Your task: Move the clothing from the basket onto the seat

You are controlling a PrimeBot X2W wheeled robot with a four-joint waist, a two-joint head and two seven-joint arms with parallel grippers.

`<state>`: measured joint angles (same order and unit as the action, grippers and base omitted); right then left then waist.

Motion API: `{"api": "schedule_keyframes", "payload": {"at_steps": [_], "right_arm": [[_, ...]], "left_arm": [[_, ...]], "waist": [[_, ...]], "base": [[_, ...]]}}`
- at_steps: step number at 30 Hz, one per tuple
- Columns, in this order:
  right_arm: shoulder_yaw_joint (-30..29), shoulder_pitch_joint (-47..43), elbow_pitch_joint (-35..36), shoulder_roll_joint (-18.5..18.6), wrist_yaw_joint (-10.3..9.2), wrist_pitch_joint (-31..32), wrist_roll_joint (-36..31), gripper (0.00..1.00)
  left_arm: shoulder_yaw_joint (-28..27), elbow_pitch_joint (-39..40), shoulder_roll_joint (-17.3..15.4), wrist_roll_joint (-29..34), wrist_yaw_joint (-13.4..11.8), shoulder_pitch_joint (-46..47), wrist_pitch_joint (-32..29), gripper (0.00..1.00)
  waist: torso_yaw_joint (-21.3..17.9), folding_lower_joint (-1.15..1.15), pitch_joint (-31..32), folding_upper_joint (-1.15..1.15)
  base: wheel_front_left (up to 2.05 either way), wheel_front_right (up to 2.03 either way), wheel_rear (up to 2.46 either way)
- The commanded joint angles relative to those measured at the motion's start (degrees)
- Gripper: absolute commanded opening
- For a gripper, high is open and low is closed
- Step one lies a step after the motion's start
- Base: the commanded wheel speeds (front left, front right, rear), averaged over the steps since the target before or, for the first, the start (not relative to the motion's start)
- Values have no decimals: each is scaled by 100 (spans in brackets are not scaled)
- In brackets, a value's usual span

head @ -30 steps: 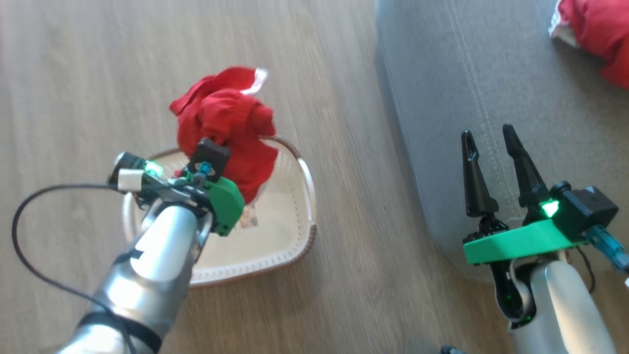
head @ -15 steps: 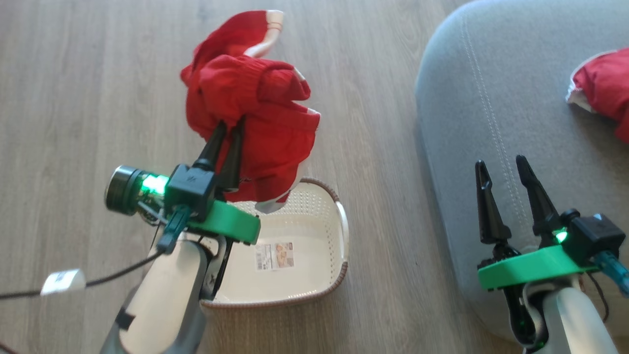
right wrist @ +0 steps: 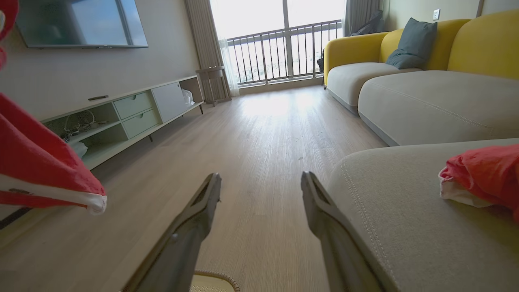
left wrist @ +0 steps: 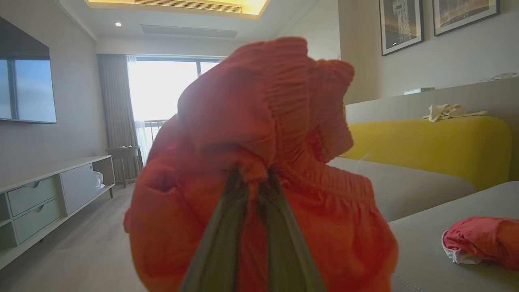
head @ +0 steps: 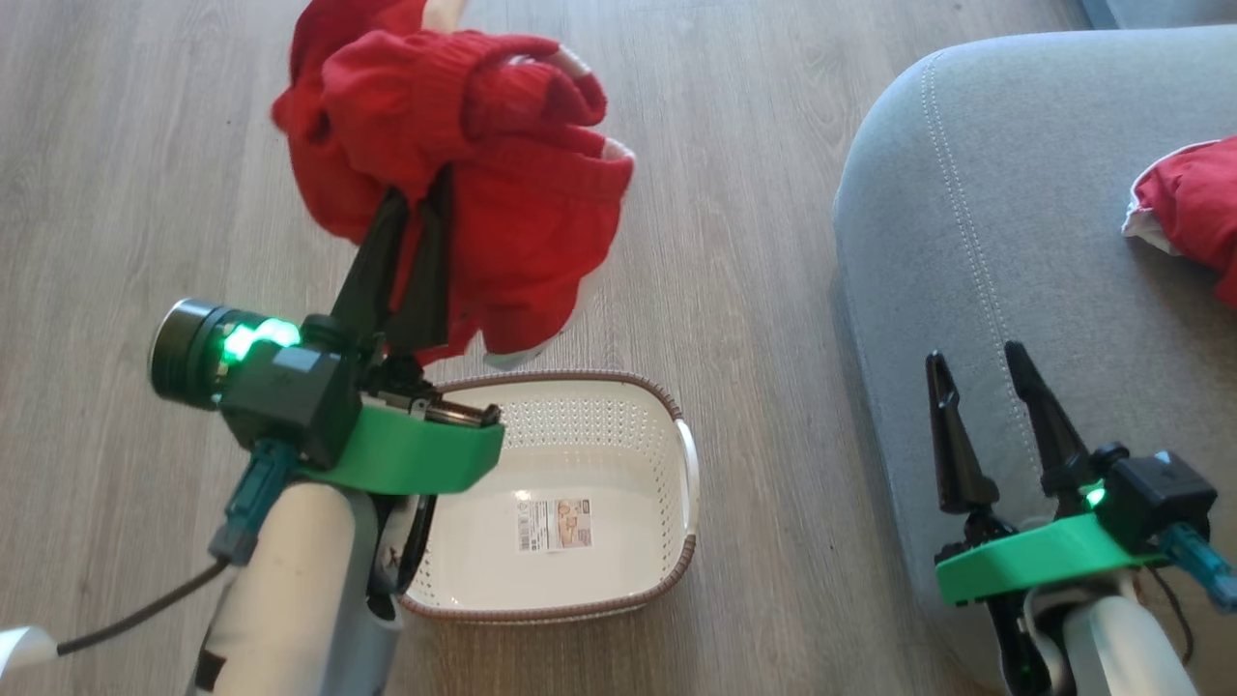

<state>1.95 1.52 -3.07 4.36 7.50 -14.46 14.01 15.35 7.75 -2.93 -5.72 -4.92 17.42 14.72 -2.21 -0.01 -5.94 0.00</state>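
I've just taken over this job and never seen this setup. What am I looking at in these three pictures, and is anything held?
It is a two-armed wheeled robot. The head view looks down at a wooden floor. The two wrist views look along each arm's jaws. The left arm has its jaws shut on a bunched red garment, raised clear of the cream laundry basket, which holds nothing but a label. The right arm has its jaws open and empty, by the edge of the grey sofa seat. A second red garment lies on that seat.
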Motion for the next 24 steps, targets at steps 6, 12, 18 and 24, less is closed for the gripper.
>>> {"api": "schedule_keyframes", "payload": {"at_steps": [6, 12, 18, 24], "right_arm": [[158, 45, 209, 118, -1, -54, -95, 100], [146, 32, 238, 97, -1, -54, -83, 100], [161, 41, 241, 65, -1, -54, -78, 100], [149, 48, 238, 51, -1, -54, -78, 100]], "left_arm": [[183, 581, 3, -77, 95, 241, 28, 0], [584, 561, 4, -55, 225, 88, 28, 0], [1011, 352, 4, 2, 326, -141, 28, 0], [1145, 320, 4, -33, 278, -148, 28, 0]], "waist": [[-22, 1, 22, 0], [-68, 1, 41, 0], [-118, 1, 18, 0], [-123, 1, 5, 0]], "base": [[0, 0, 0], [0, 0, 0], [0, 0, 0], [0, 0, 0]]}}
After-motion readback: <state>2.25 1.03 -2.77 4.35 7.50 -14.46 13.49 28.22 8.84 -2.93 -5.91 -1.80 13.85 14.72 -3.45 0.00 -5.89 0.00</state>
